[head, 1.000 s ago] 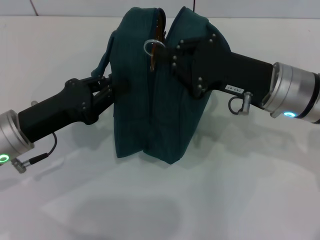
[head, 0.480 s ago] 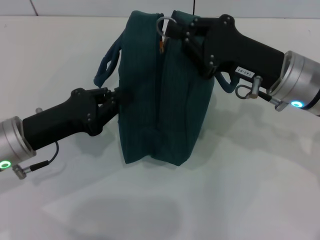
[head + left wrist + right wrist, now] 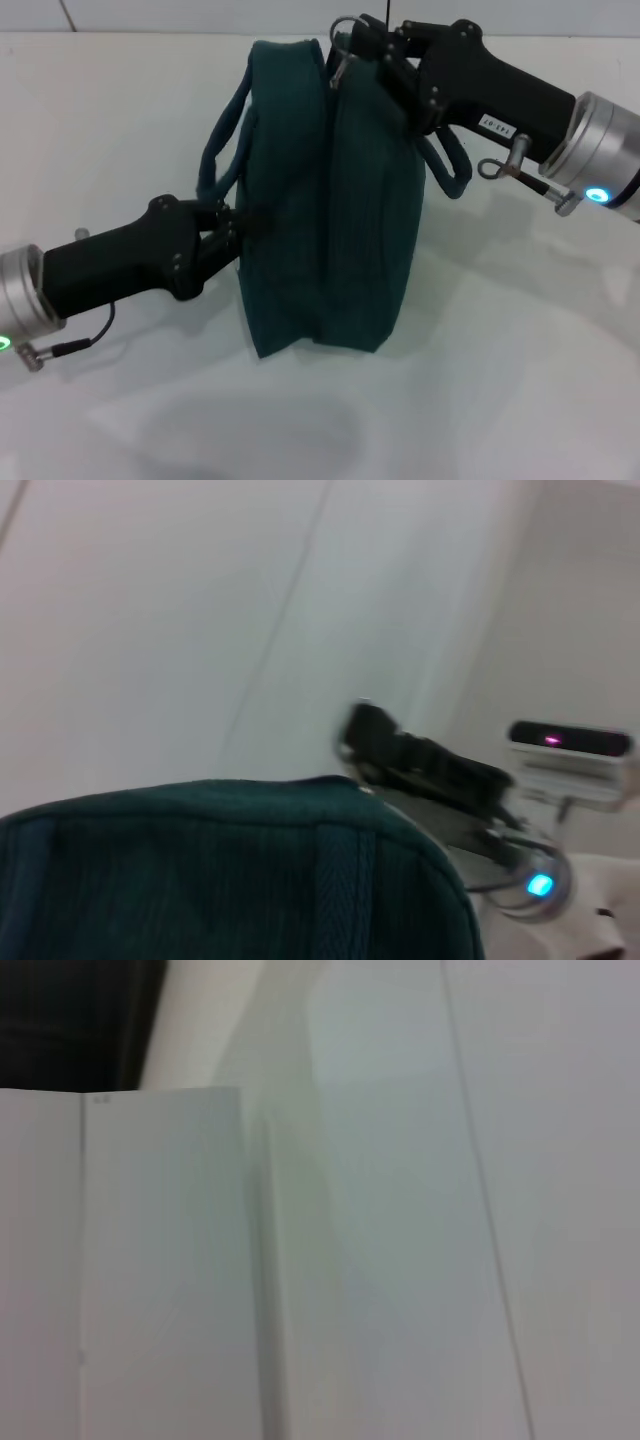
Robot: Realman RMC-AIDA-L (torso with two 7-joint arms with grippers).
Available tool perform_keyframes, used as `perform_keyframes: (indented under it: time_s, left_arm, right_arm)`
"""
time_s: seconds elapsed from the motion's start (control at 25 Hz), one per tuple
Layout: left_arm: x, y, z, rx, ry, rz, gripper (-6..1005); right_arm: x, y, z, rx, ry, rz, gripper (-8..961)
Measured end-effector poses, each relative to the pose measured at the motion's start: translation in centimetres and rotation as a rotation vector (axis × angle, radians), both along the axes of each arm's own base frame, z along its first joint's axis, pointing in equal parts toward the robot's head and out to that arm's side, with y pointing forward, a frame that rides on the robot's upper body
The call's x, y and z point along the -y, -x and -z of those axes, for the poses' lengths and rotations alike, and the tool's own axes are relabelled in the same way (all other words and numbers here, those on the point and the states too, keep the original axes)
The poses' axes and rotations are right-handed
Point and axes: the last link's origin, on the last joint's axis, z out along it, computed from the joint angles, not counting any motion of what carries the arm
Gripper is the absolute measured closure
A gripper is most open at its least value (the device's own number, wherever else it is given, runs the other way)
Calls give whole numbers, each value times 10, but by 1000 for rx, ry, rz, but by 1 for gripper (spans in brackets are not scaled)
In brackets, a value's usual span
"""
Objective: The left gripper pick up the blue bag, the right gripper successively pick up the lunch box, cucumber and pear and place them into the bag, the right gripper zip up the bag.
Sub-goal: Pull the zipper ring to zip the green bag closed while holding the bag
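- The blue bag [image 3: 325, 200] stands upright on the white table [image 3: 500, 380], between the two grippers; its seam appears drawn together along the top.
- Left gripper [image 3: 228, 225]: jaws together, clamped on the bag's left side wall below one loop handle [image 3: 222, 140].
- Right gripper [image 3: 362, 52]: at the bag's far upper edge, jaws pinched on the ring zipper pull [image 3: 343, 28], which sits at the fingertips above the seam.
- Second handle [image 3: 447, 165]: hangs beneath the right gripper's body.
- Left wrist view: the bag's top edge [image 3: 230, 870] fills the foreground, with the right gripper [image 3: 352, 742] beyond it.
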Motion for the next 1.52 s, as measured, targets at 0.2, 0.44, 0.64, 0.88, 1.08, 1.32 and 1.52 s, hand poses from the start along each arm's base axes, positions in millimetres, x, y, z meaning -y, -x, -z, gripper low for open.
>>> perform_keyframes:
  time_s: [0.2,0.44,0.64,0.88,1.08,1.32,1.52]
  left_arm:
    - [8,-2,-2,-10,65,64,942]
    - [17,-3,-2,-20,124,108,943]
    - [21,0,-4,-25,138,120,944]
    - [21,5,-7,-32,108,93,945]
    - [15,13,-8,-58,55,35,945]
    - [5,29,-14,-97,-66,-82,938]
    - [5,37,-22,-92,-146,-129,897]
  right_arm:
    - [-5,-5,-1,4,-7,42,919]
    - [-11,-10,0,22,-19,93,918]
    - [-20,-15,5,62,-23,165,916]
    - [-24,-20,7,85,-26,208,915]
    - [-25,-22,5,56,-21,237,914]
    - [-26,-23,-3,-22,31,282,913]
    - [-25,-26,-9,-65,33,302,912]
